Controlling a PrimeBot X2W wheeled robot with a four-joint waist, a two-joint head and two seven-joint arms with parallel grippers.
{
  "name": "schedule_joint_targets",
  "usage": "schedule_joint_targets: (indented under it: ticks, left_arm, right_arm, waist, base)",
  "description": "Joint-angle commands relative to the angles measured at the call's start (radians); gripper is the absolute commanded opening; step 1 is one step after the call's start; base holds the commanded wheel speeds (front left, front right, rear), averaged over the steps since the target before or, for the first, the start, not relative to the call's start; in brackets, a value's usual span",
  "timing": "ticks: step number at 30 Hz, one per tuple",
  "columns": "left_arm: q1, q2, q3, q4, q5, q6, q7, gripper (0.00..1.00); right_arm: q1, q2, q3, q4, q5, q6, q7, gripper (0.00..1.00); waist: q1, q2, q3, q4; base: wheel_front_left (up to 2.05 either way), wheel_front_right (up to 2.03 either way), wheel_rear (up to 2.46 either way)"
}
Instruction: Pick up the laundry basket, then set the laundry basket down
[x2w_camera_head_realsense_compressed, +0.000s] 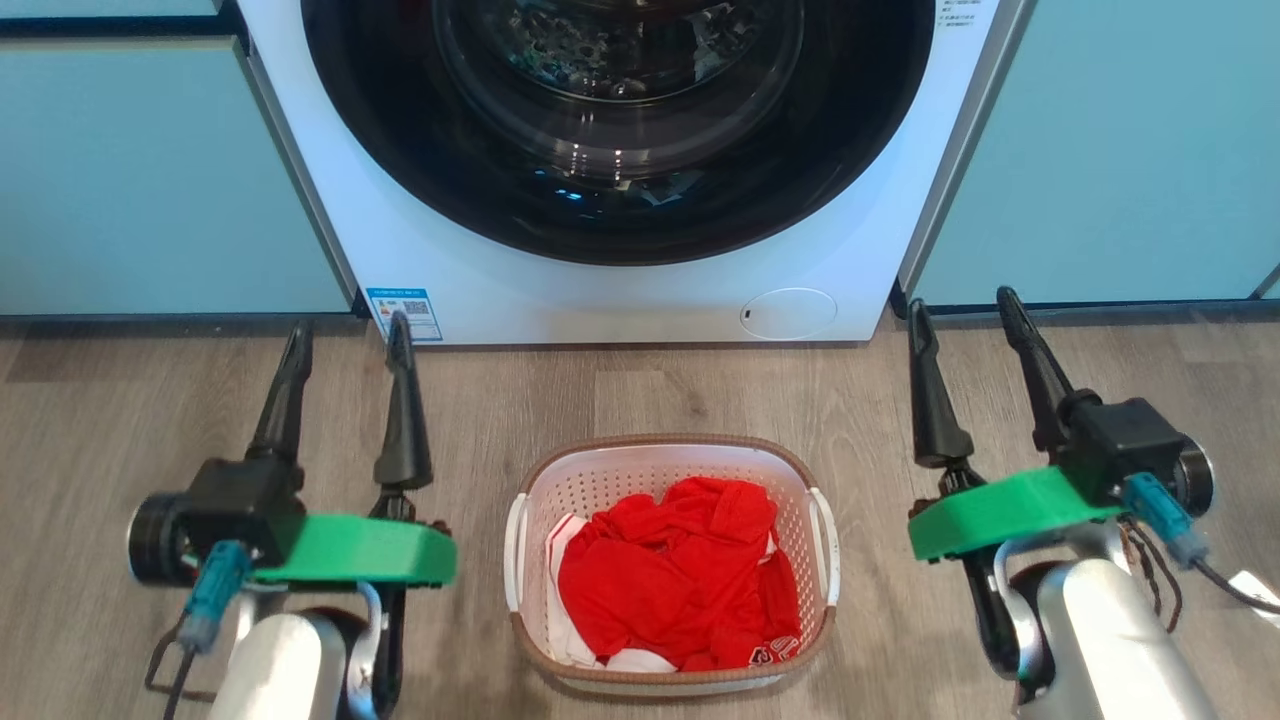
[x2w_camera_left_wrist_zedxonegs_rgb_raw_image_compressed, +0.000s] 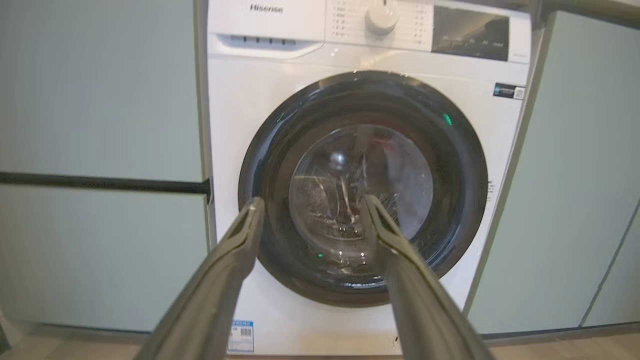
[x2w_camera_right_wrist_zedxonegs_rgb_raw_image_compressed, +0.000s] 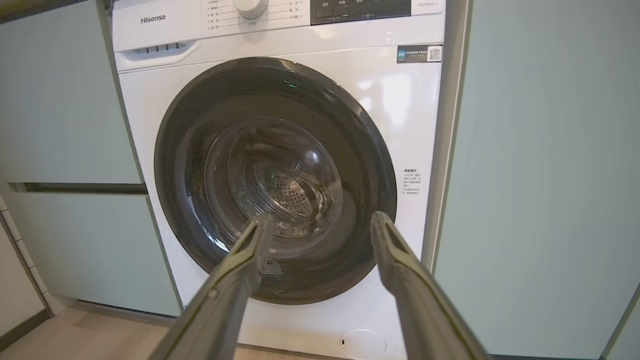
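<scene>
1. The white perforated plastic laundry basket with a brown woven-look rim (x2w_camera_head_realsense_compressed: 610, 485) sits on the wood-look plank floor (x2w_camera_head_realsense_compressed: 700, 390). It is centred in front of the white front-loading washing machine (x2w_camera_head_realsense_compressed: 450, 270), with bare floor between them. Crumpled red garments (x2w_camera_head_realsense_compressed: 680, 580) fill it.
2. Left gripper (x2w_camera_head_realsense_compressed: 350, 328): it is in front of the washer's lower left corner, fingers parted and holding nothing, well clear of the basket.
3. Right gripper (x2w_camera_head_realsense_compressed: 963, 302): it is in front of the washer's lower right corner, likewise spread and empty.
4. Pick-up looks not yet begun, and both white side handles are free.
5. Risk: if you catch only one handle, the basket will likely tip and spill the clothes.
6. Risk: if you lift the two sides unevenly, it tilts the same way.
7. Risk: the fingers point at the washer, so pushing forward while reaching down could knock its door or shove the basket into it.
8. Risk: thin plastic handles may slip off smooth fingers, so close fully before you raise.
</scene>
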Motion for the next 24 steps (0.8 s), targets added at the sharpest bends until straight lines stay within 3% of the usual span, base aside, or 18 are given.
schedule_joint_targets:
  ticks: [1,7,12,16,20,24]
  left_arm:
    - [-0.043,-0.004,0.031,-0.054,0.035,0.01,-0.013,1.0]
    - [-0.019,-0.007,0.029,-0.1,0.139,0.072,-0.03,1.0]
    - [-0.013,-0.007,0.011,-0.082,0.183,0.08,-0.045,1.0]
    - [0.003,-0.015,0.023,0.001,0.122,0.045,-0.045,1.0]
    - [0.012,-0.026,0.042,0.123,0.038,-0.027,-0.045,1.0]
    - [0.004,-0.031,0.058,0.205,-0.001,-0.071,-0.045,1.0]
  right_arm:
    - [-0.029,-0.007,0.026,-0.047,-0.033,0.006,-0.013,1.0]
    - [-0.014,-0.008,0.037,-0.072,-0.099,0.006,-0.03,1.0]
    - [-0.01,-0.008,0.034,-0.048,-0.124,0.006,-0.045,1.0]
    - [-0.002,-0.008,0.01,0.003,-0.084,0.006,-0.045,1.0]
    - [0.005,-0.008,-0.001,0.087,-0.068,0.006,-0.045,1.0]
    - [0.0,-0.008,-0.002,0.133,-0.057,0.006,-0.045,1.0]
  waist:
    - [0.0,0.0,0.002,0.001]
    - [0.0,0.0,0.004,0.001]
    - [0.0,0.0,0.004,0.001]
    - [0.0,0.0,0.002,-0.001]
    - [0.0,0.0,-0.001,-0.006]
    - [0.0,0.0,0.004,-0.009]
  base:
    - [0.0,0.0,0.0]
    - [0.0,0.0,0.0]
    - [0.0,0.0,0.0]
    - [0.0,0.0,0.0]
    - [0.0,0.0,0.0]
    - [0.0,0.0,0.0]
